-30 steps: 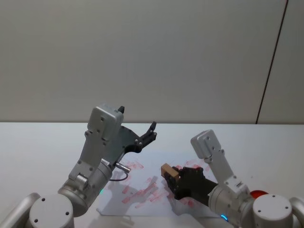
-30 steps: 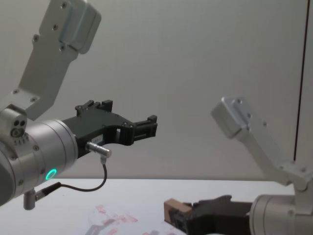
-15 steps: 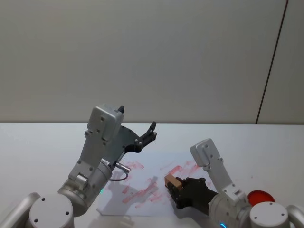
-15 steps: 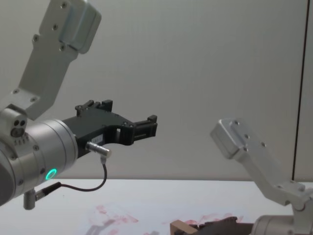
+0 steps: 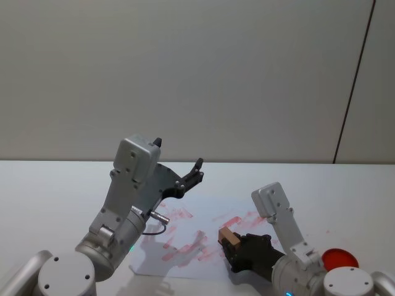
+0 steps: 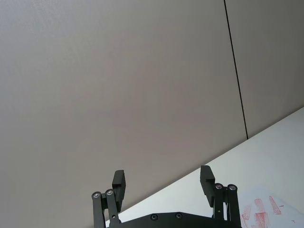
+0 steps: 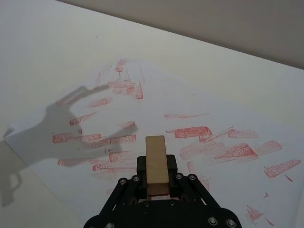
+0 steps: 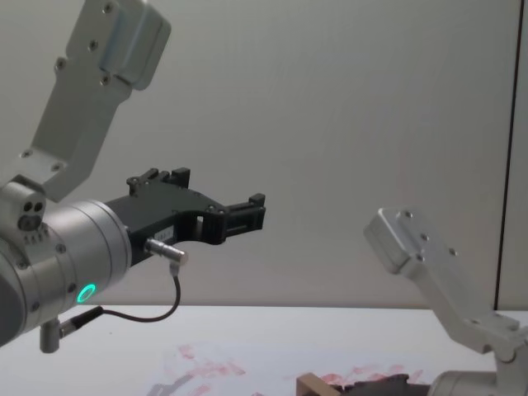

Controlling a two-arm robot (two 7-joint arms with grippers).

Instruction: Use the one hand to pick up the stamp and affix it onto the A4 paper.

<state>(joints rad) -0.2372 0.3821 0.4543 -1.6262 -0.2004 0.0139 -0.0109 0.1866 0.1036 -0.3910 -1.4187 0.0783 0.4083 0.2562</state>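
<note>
Left arm [image 5: 133,185] held high, elbow link angled up. Left gripper [image 6: 162,178] points forward and a little right, fingers spread wide, nothing between them. Right arm [image 5: 281,216] folded low, elbow link tilted up and back. Right gripper [image 5: 233,248] down low, pointing forward and toward the robot's left, fingers clamped on the stamp [image 7: 156,159].

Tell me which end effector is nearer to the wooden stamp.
Right. The right end effector is shut on the stamp, over the A4 paper; the left end effector hangs open, raised off to the stamp's left.
</note>
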